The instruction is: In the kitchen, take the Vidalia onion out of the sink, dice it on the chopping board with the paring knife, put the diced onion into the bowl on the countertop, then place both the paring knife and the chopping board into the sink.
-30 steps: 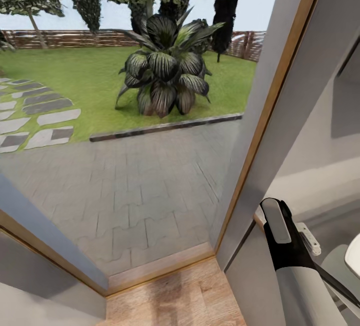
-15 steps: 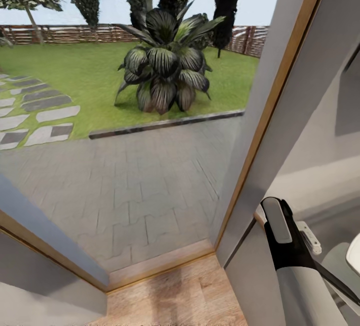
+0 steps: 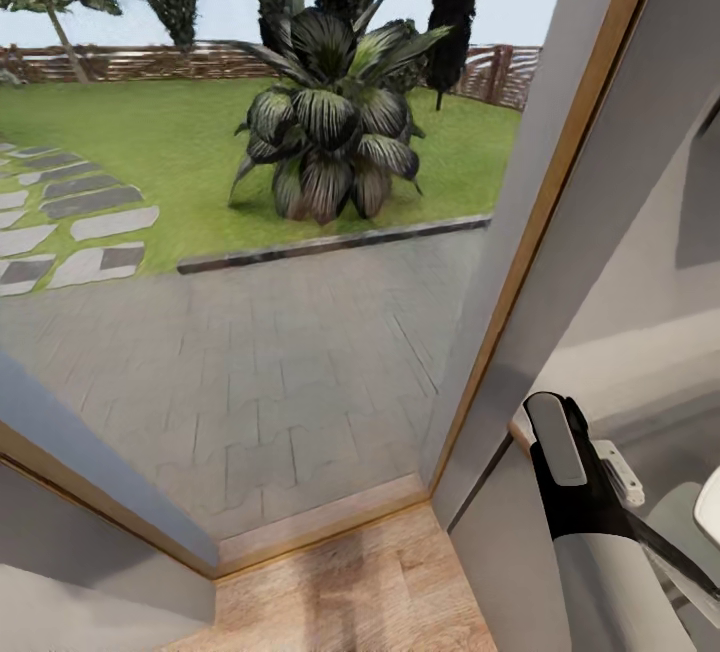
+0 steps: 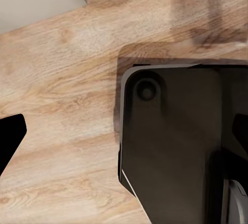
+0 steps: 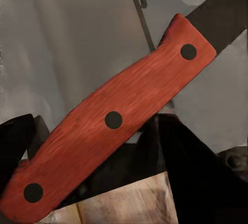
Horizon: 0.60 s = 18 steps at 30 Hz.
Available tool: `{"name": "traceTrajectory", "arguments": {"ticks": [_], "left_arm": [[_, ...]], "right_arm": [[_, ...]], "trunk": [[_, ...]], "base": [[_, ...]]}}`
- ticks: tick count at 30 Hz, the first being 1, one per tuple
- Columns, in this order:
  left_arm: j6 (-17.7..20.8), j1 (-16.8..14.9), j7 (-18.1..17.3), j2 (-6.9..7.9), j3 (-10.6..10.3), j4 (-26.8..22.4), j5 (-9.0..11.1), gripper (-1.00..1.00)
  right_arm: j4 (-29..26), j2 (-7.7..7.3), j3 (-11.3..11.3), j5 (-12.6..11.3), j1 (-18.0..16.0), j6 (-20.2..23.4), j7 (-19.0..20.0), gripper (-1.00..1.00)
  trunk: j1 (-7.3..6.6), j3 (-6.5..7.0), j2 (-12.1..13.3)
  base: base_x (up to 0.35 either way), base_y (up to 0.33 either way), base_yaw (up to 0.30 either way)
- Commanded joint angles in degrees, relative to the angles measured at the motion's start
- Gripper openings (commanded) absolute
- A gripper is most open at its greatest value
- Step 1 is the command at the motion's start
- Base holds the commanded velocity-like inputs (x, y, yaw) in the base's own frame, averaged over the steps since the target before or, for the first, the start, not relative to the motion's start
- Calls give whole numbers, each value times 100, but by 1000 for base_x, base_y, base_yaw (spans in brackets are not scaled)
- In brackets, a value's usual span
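Across most of the head view a glass door with a light wooden frame (image 3: 540,212) looks onto grey paving (image 3: 290,362), lawn and a dark spiky plant (image 3: 330,132). Light wooden plank floor (image 3: 350,592) fills the lower centre, hemmed by grey wall (little room ahead). At lower right, the right gripper (image 5: 98,152) is clamped on the red-handled paring knife (image 5: 113,121), dark blade towards the upper right. The left gripper (image 4: 124,131) has its fingers spread over floor and the robot's dark base (image 4: 181,146).
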Motion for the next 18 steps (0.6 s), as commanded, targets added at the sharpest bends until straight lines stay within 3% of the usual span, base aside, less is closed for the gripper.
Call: {"name": "traceTrajectory", "arguments": {"ticks": [1, 18], "left_arm": [[-18, -2, 47, 10, -46, -11, 51, 100], [-18, -2, 47, 10, -49, -9, 51, 100]], "right_arm": [[241, 5, -17, -20, -3, 82, -35, -100], [241, -2, -26, -13, -3, 77, -35, -100]], "trunk": [[5, -11, -9], [5, -11, -9]], "base": [[0, 0, 0], [-1, 0, 0]]}}
